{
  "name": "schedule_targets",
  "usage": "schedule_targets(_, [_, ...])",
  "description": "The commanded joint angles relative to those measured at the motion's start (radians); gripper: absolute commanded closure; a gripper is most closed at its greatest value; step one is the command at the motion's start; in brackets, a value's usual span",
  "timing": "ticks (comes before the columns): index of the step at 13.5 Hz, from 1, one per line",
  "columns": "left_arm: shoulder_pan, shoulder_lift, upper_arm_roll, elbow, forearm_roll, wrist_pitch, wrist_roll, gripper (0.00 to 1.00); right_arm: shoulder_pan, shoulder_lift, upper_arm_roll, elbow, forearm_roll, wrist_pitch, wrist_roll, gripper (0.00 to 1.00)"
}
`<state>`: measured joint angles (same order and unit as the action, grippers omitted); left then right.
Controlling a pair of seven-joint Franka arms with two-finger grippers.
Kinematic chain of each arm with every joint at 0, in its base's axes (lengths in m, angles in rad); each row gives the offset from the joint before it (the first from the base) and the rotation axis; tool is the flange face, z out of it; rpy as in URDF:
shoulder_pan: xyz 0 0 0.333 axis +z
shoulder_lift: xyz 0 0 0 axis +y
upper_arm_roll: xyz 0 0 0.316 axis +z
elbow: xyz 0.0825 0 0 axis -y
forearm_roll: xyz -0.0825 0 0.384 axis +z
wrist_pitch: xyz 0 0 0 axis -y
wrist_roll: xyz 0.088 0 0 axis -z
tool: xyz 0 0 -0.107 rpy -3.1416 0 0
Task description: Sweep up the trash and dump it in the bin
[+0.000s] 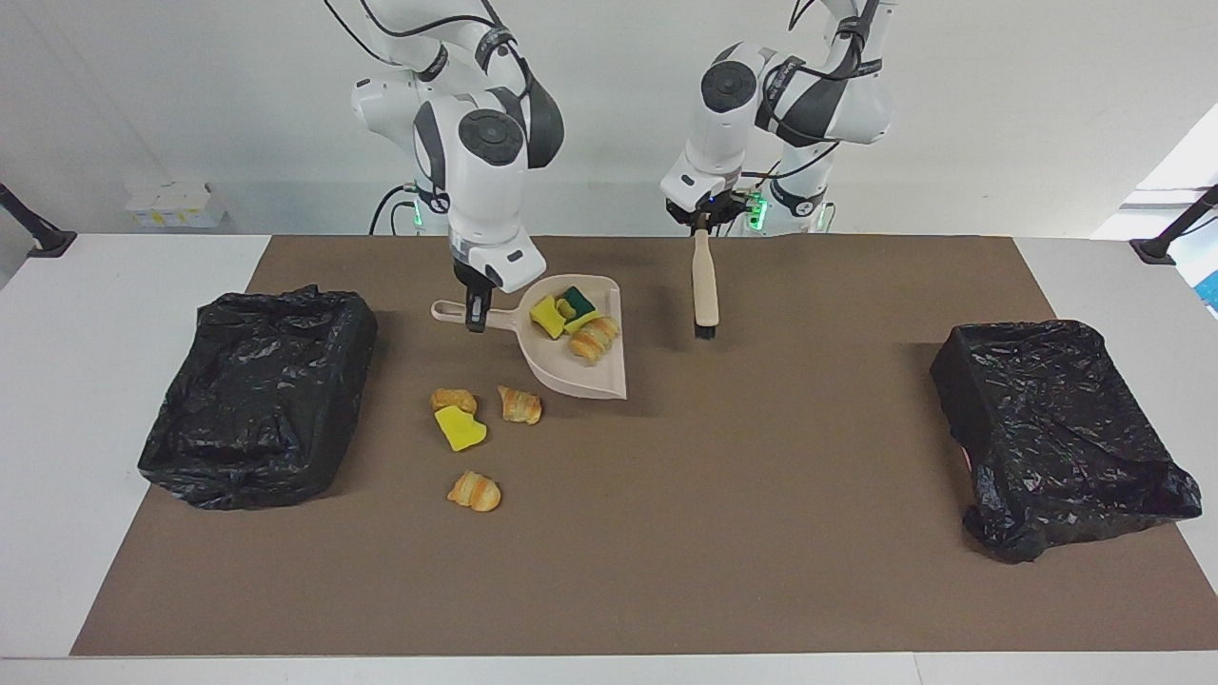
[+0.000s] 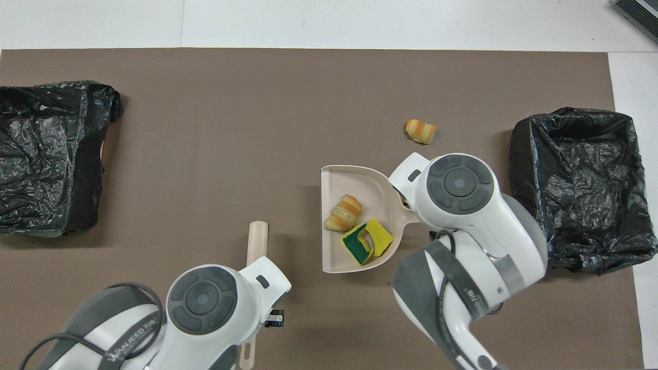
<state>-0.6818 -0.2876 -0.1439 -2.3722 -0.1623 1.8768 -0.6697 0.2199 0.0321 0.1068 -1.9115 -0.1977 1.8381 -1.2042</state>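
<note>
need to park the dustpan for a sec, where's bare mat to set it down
Bare mat lies between the brush and the bin at the left arm's end. It is crowded between the dustpan and the other bin, where four scraps lie.

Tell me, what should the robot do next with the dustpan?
Probably carry it to the black-lined bin at the right arm's end. The right gripper holds the dustpan raised with three scraps inside; the left gripper holds the brush clear.
</note>
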Motion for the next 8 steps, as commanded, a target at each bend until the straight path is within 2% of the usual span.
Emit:
schedule_targets(1, [-0.109, -0.038, 0.007, -0.082, 0.000, 0.116, -0.128, 1.00, -0.100, 0.002, 0.008, 0.067, 0.032, -0.054, -0.151, 1.00])
schedule_targets(4, [-0.169, -0.029, 0.006, -0.119, -0.012, 0.156, -0.156, 1.00, -0.196, -0.010, 0.001, 0.101, 0.030, -0.095, -0.256, 1.00])
schedule_targets(8, [-0.248, -0.030, 0.006, -0.214, -0.013, 0.274, -0.178, 1.00, -0.353, -0.026, -0.001, 0.100, 0.017, -0.123, -0.365, 1.00])
